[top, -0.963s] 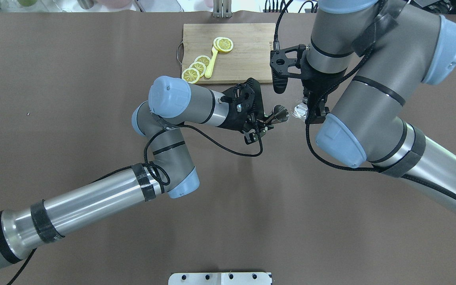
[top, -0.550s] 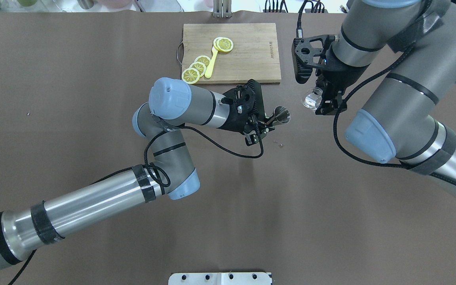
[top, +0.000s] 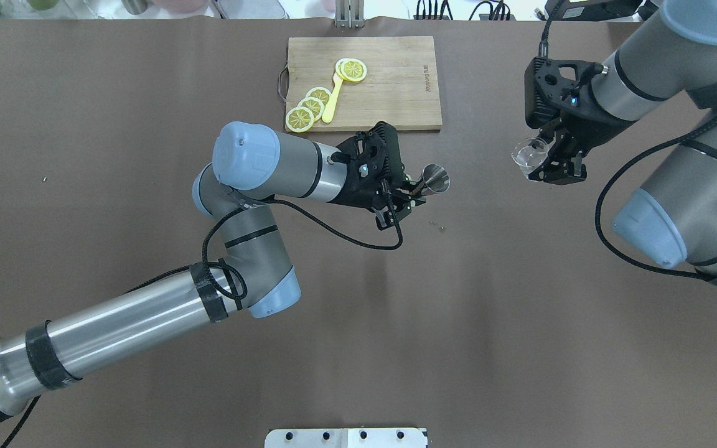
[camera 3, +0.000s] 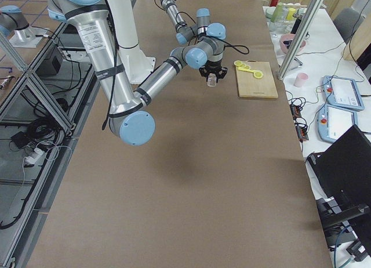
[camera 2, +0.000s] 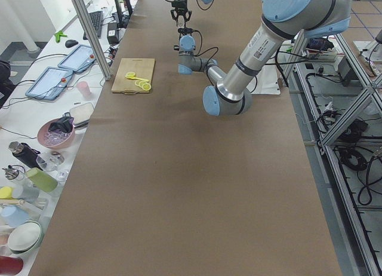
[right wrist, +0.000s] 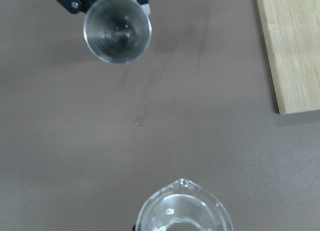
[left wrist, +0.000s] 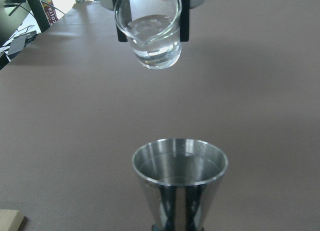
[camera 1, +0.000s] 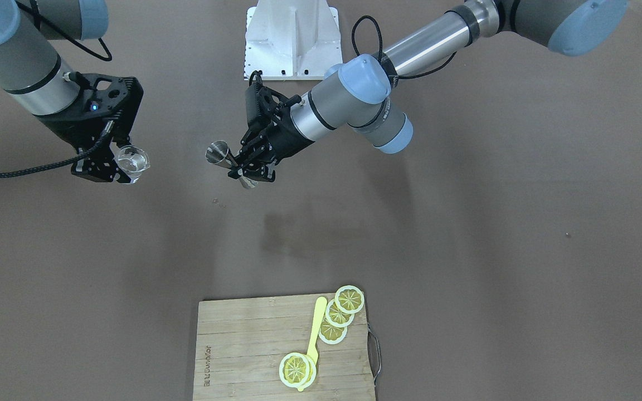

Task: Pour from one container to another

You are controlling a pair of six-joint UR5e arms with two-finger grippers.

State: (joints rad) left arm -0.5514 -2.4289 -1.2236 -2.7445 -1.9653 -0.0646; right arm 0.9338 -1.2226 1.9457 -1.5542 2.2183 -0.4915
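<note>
My left gripper is shut on a steel jigger, held above the table with its mouth up; the jigger holds a little clear liquid. My right gripper is shut on a small clear glass beaker with water in it, held upright well to the right of the jigger. In the front-facing view the beaker hangs left of the jigger. The left wrist view shows the beaker beyond and above the jigger. In the right wrist view the beaker's spout points toward the jigger.
A wooden cutting board with lemon slices and a yellow spoon lies at the table's far side. A few small drops spot the brown table below the jigger. Cups, bowls and tablets crowd a side table.
My right arm has swung the beaker away to the right, from right beside the jigger to well apart. The left arm drew back slightly with the jigger. Drops appeared on the table.
</note>
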